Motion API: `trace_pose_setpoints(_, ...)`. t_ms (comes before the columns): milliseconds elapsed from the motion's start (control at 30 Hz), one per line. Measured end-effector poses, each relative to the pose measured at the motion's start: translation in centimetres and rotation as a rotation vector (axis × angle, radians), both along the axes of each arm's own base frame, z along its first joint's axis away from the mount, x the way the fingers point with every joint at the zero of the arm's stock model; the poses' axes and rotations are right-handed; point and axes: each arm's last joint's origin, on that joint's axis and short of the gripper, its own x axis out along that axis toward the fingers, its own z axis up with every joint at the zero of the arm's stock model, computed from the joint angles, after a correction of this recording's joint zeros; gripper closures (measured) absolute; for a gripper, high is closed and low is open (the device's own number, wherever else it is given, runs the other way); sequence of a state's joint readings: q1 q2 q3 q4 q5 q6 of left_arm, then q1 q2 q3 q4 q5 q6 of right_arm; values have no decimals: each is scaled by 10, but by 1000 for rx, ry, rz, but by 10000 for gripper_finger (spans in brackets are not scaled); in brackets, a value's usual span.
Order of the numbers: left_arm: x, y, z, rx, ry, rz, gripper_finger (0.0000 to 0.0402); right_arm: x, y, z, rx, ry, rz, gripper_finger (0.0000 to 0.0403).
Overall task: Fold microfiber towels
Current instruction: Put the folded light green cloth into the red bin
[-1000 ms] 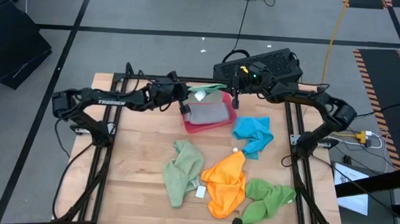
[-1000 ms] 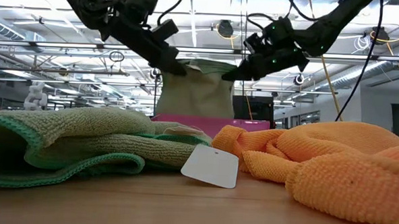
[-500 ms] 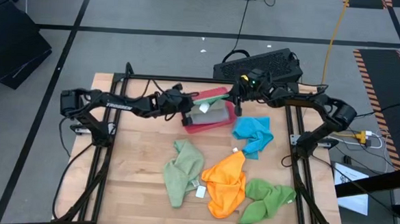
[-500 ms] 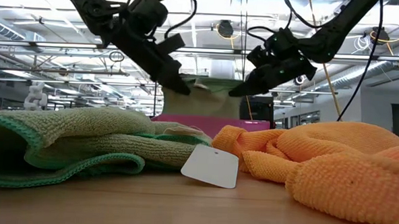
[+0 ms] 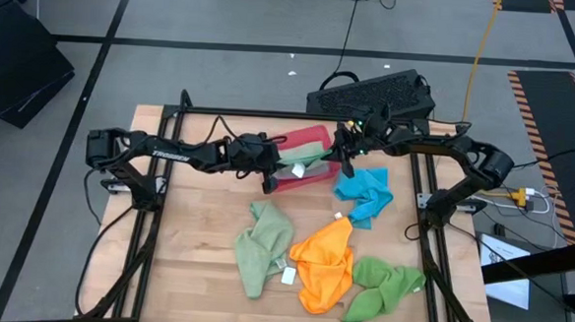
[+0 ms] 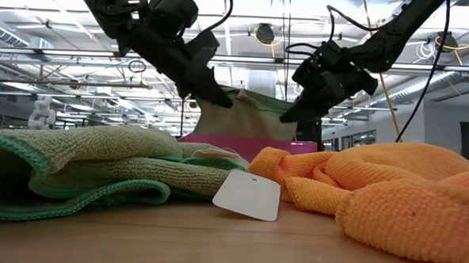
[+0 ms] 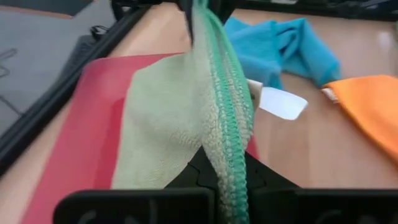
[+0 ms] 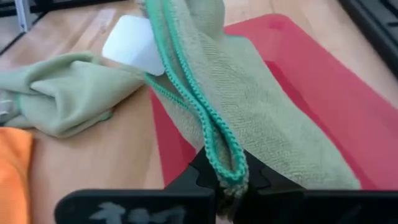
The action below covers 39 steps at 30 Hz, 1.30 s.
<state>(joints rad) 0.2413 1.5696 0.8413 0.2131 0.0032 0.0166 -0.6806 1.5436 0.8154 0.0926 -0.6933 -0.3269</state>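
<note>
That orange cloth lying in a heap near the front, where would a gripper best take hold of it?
Probably the raised corner of the orange towel that points toward the bright blue towel, coming straight down from above. That peak stands free, while the rest lies bunched between two green cloths.

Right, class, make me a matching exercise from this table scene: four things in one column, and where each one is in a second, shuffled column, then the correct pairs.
Things
1. sage green towel
2. bright blue towel
3. orange towel
4. red tray

Places
A. loose on the table, beside the tray
B. held up between the left gripper and right gripper
C. at the table's far edge
D. crumpled on the table's near half

Pairs: 1-B, 2-A, 3-D, 4-C
</note>
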Motion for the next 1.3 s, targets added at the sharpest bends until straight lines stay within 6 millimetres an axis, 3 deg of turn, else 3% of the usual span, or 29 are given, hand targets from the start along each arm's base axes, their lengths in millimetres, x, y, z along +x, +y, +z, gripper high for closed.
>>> trace_pose_setpoints(233, -2, -2, -4, -86, 27, -3, 370, -1, 4, -1, 119, 0, 28, 395)
trace_pose_setpoints(500, -5, -3, -9, -91, 48, 11, 392, -4, 7, -1, 189, 83, 43, 395)
trace_pose_setpoints(700, -4, -1, -17, -76, 58, 3, 369, -1, 14, 3, 163, 159, 89, 395)
trace_pose_setpoints(1000, -5, 24, -35, -127, 54, 21, 391, 7, 3, 9, 88, 171, 42, 394)
trace_pose_setpoints(1133, -7, 28, -35, -142, 58, 43, 368, 13, -3, 2, 92, 180, 40, 394)
trace_pose_setpoints(1300, -8, 28, -37, -146, 75, 62, 370, 23, -11, -10, 112, 216, 34, 386)
